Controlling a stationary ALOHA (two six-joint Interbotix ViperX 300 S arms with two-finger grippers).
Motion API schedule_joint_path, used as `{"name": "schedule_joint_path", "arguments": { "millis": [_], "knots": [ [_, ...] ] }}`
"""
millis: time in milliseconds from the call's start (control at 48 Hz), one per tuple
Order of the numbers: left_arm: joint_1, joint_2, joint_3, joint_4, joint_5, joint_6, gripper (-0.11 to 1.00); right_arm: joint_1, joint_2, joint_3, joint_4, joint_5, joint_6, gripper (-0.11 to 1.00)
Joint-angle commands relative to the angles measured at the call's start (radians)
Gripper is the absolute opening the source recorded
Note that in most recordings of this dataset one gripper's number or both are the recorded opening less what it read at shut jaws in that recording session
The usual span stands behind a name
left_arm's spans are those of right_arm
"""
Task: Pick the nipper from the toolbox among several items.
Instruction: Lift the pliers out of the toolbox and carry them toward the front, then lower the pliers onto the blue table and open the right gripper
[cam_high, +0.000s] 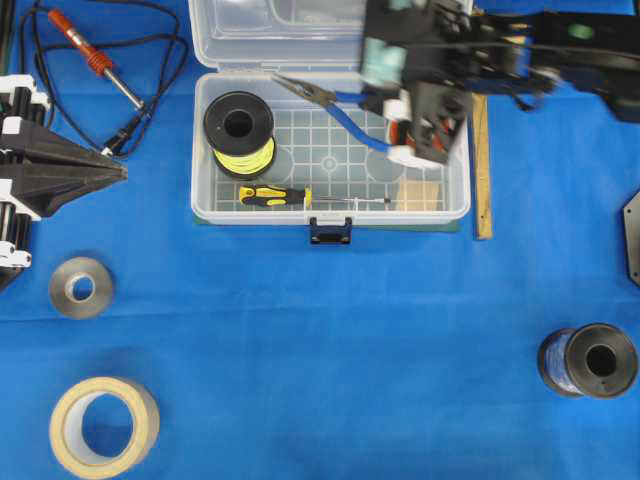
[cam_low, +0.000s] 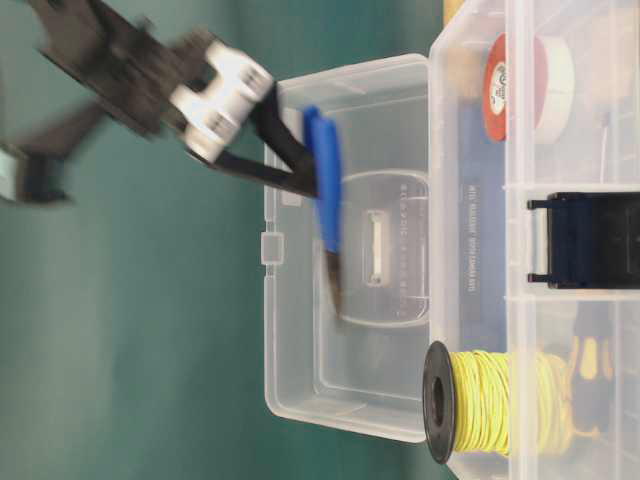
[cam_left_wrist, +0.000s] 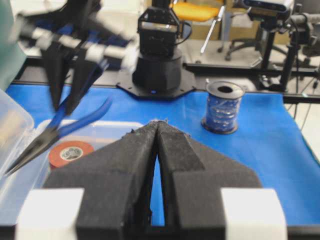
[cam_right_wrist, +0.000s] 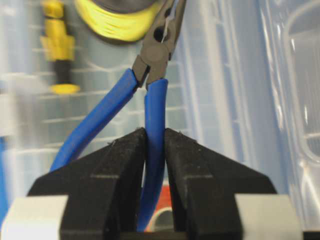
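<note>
Right gripper (cam_right_wrist: 155, 150): closed on one blue handle of the nipper; the fingers (cam_right_wrist: 115, 170) press that handle from both sides; in the overhead view the gripper (cam_high: 425, 125) sits blurred over the upper right part of the toolbox.
Nipper (cam_high: 330, 97): held in the right gripper; its dark pointed jaws aim toward the upper left of the overhead frame, above the box floor; the second blue handle splays free to the left in the right wrist view (cam_right_wrist: 95, 120); the table-level view shows it (cam_low: 325, 190) hanging in the air in front of the raised lid.
Toolbox (cam_high: 455, 212): clear case, upper centre of the overhead frame; lid open; dark blue latch at the front edge.
Inside the toolbox: a yellow wire spool (cam_high: 240, 130) at the left end; a yellow-and-black screwdriver (cam_high: 275, 196) along the front wall.
Left gripper (cam_left_wrist: 157, 165): fingers pressed together, holding nothing; parked at the left edge of the overhead frame (cam_high: 115, 172), well apart from the toolbox.
Table surroundings: red-handled soldering iron (cam_high: 85, 48) upper left; grey tape roll (cam_high: 82, 287) and beige tape roll (cam_high: 103, 425) lower left; blue wire spool (cam_high: 588, 362) lower right; wooden ruler (cam_high: 482, 170) just beside the toolbox's right wall.
</note>
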Motion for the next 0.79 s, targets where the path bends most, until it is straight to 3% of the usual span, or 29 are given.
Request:
{"name": "schedule_joint_path", "arguments": {
  "millis": [0, 188, 354, 771],
  "knots": [
    [0.000, 0.006, -0.009, -0.002, -0.005, 0.002, 0.00, 0.058, -0.074, 0.020, 0.005, -0.041, 0.003, 0.13],
    [0.000, 0.002, -0.009, -0.002, -0.005, 0.003, 0.00, 0.198, -0.087, 0.067, 0.005, -0.123, 0.041, 0.13],
    [0.002, 0.002, -0.009, -0.002, -0.006, 0.006, 0.00, 0.305, -0.015, 0.075, 0.005, -0.184, 0.087, 0.13],
    [0.006, 0.005, -0.008, 0.000, -0.006, 0.006, 0.00, 0.377, 0.291, 0.071, 0.006, -0.318, 0.276, 0.13]
  ]
}}
